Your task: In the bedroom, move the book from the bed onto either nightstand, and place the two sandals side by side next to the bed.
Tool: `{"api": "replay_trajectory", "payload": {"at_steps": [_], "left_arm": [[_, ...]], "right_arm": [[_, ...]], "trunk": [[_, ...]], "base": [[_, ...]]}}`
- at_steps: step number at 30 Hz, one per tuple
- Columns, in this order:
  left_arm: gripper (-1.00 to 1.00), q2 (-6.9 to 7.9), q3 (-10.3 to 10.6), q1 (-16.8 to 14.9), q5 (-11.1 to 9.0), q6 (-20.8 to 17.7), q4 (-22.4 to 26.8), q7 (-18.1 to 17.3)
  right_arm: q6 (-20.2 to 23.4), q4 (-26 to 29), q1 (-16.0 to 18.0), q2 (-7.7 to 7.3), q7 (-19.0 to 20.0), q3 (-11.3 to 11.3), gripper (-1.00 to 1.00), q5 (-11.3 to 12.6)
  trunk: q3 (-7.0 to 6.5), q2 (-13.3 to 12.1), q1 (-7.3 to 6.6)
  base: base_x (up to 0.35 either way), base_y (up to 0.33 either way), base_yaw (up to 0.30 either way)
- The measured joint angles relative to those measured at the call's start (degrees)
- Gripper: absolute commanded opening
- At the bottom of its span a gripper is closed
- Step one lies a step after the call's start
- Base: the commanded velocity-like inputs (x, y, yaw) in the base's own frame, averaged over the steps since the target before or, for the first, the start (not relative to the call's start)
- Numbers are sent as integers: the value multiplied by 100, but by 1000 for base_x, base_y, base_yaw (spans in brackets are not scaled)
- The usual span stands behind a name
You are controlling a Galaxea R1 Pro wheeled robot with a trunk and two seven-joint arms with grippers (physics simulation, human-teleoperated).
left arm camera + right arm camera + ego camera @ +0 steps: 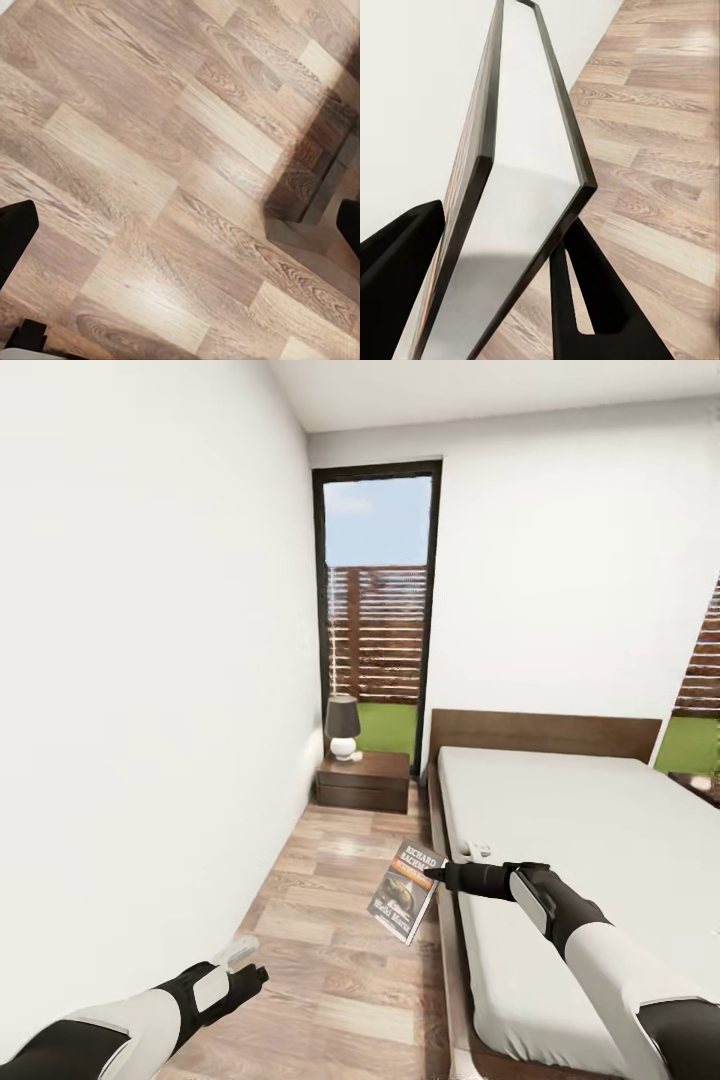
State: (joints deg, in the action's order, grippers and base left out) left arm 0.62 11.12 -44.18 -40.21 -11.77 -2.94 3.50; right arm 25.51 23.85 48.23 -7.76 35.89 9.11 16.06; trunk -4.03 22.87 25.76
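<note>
The book (406,891), a thick hardcover with a dark cover, white name and orange band, hangs tilted above the floor just left of the bed (580,830). My right gripper (432,876) is shut on its right edge. In the right wrist view the book (521,187) stands edge-on between the two black fingers (397,255). My left gripper (255,972) hovers low over the wood floor by the left wall, open with nothing in it; its fingertips (15,232) sit far apart over bare planks. The two blue sandals are out of view.
A dark nightstand (364,780) with a small lamp (343,727) stands against the far wall, left of the headboard (545,732), under the tall black-framed window (378,620). A narrow strip of floor (340,920) runs between the left wall and the bed. A second nightstand (703,785) peeks in at the right.
</note>
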Motion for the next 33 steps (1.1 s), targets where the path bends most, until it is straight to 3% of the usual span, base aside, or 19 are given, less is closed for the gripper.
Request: {"api": "replay_trajectory", "payload": {"at_steps": [33], "left_arm": [[100,0,0,0,0,0,1,0]], "right_arm": [[3,-5,1,2,-19,6,-100,-7]], "trunk": [[174,0,0]], "base": [[1,1,-6]]}}
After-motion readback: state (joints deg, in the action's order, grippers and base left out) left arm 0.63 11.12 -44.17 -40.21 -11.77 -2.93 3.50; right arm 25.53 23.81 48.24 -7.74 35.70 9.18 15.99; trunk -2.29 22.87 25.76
